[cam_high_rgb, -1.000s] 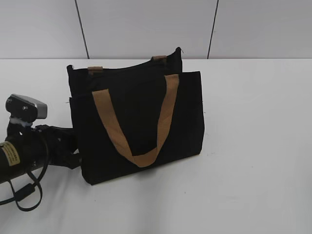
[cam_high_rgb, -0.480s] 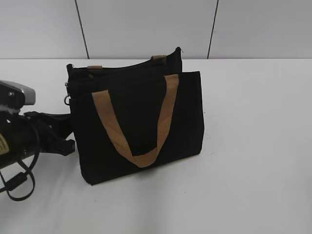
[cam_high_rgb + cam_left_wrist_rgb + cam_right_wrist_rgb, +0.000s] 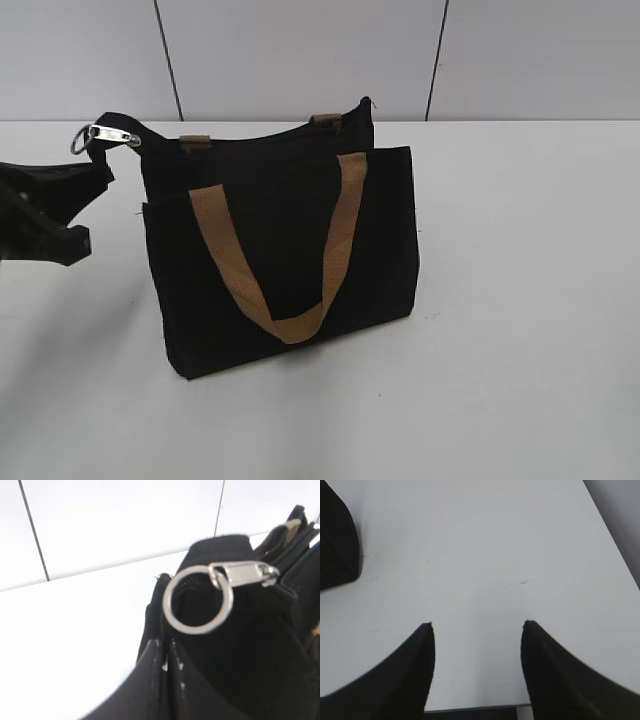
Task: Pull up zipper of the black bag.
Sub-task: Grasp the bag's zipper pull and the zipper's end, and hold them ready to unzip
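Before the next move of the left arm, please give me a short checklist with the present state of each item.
1. zipper visible at the black bag's left top corner: ok.
2. Pull ring free, not snagged: ok.
3. left gripper jaws shut, close under the ring: ok.
4. Jaws actually holding zipper or fabric: ok.
5. Bag upright on the table: ok.
6. right gripper open, away from the bag: ok.
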Motion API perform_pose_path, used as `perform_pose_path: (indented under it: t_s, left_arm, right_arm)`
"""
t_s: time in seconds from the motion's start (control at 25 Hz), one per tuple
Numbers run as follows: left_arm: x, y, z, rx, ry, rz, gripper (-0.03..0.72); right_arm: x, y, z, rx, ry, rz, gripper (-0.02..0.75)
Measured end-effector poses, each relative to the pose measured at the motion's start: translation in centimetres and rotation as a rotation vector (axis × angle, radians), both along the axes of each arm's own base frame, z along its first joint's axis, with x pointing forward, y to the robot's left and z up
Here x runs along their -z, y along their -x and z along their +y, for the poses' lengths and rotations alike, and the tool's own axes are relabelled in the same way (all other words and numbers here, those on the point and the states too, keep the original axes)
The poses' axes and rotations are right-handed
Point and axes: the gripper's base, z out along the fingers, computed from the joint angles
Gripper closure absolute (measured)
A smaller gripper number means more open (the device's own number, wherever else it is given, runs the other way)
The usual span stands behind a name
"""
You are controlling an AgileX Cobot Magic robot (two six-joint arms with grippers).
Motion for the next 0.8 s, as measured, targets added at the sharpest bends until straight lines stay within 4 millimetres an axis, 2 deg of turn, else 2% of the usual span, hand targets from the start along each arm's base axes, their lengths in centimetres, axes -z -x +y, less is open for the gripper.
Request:
perform_pose_path:
  t_s: [0.4, 0.8]
  left_arm:
    - [-2.3, 1.3, 0.6, -0.015, 0.004, -0.066, 0.697]
    - [-5.7, 1.0, 0.4, 0.007, -0.038, -0.164, 0.697]
  right_arm:
    - [0.0, 0.0, 0.0, 0.003, -0.005, 0.000, 0.305]
    - [0.0, 0.0, 0.1, -0.006, -0.010, 0.000, 0.305]
